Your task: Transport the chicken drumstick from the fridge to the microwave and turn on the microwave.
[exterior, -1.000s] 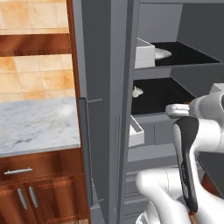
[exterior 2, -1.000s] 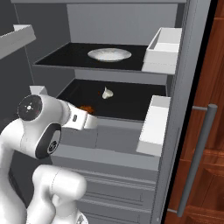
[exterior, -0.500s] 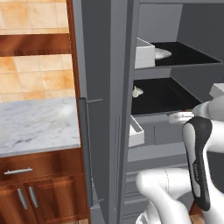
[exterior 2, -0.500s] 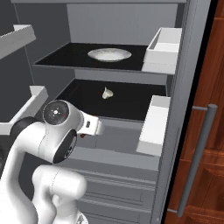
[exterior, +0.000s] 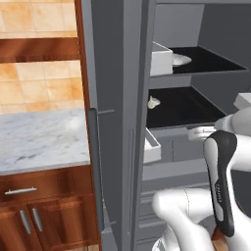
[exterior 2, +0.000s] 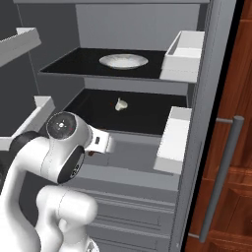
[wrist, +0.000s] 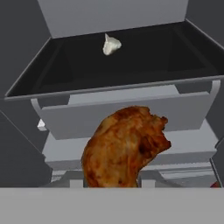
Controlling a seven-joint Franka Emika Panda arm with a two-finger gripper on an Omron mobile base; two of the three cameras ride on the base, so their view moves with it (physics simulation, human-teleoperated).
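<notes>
Fridge (exterior 2: 123, 29) stands open; bent arm's jaws grip the chicken drumstick (wrist: 124, 146) before its lower shelf.

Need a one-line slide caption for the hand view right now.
Chicken drumstick held up close before the open fridge, pale food lump left on its dark shelf.

Pale food lump (exterior 2: 120, 104) sat alone on the dark lower shelf; white plate (exterior 2: 123, 61) rested on the shelf above. Marble table (exterior: 41, 139) stood over wooden cabinets (exterior: 34, 215).
</notes>
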